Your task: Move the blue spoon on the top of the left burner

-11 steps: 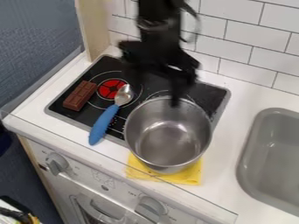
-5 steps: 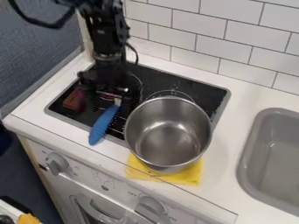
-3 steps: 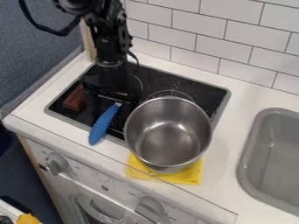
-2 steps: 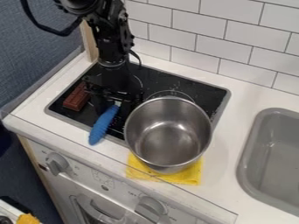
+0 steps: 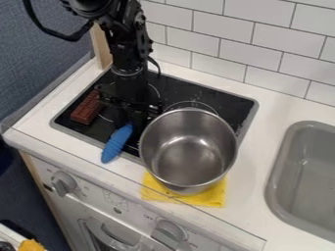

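The black gripper (image 5: 135, 119) hangs low over the front of the left burner, right above the spoon's upper end. Below it, the blue spoon handle (image 5: 118, 143) slants down and left across the stove's front edge, its tip over the white counter. Hidden behind the gripper are the spoon's metal bowl and neck, along with most of the left burner (image 5: 103, 116), of which parts of the ring show. Whether the gripper holds the spoon cannot be made out.
On the black stove top (image 5: 219, 100), a chocolate bar (image 5: 85, 108) lies left of the gripper. A steel pot (image 5: 188, 149) stands close on the right, over a yellow cloth (image 5: 216, 193). The grey sink (image 5: 304, 171) is farther right; a tiled wall (image 5: 235, 44) rises behind.
My gripper has come from above the stove's back to the left burner, then slightly forward and right over the spoon. The handle has lately shifted very slightly right.
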{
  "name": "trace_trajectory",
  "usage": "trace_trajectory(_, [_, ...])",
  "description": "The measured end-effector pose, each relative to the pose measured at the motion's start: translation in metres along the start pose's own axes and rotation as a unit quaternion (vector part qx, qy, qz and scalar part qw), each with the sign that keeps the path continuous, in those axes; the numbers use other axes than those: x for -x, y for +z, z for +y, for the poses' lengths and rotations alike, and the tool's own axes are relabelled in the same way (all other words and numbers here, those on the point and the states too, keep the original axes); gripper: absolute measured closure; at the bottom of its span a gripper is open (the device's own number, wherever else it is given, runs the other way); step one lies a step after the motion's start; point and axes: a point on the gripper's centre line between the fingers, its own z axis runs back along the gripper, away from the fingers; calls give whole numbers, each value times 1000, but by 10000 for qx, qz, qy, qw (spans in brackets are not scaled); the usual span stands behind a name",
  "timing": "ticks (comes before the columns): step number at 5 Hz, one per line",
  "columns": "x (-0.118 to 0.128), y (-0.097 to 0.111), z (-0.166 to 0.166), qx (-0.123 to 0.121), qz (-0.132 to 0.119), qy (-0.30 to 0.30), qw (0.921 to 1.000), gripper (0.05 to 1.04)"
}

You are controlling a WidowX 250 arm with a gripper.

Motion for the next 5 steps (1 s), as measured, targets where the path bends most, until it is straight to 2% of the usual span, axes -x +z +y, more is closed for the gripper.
trace_trajectory(1, [1, 12, -4, 179, -15, 6, 9998, 720])
trace_trajectory(2, [-26, 48, 2, 490, -456, 231, 9975, 720])
trace_trajectory(3, [-56, 68, 14, 606, -744, 297, 9949, 720])
trace_trajectory(5, [-99, 43, 35, 511, -600, 389, 9961, 720])
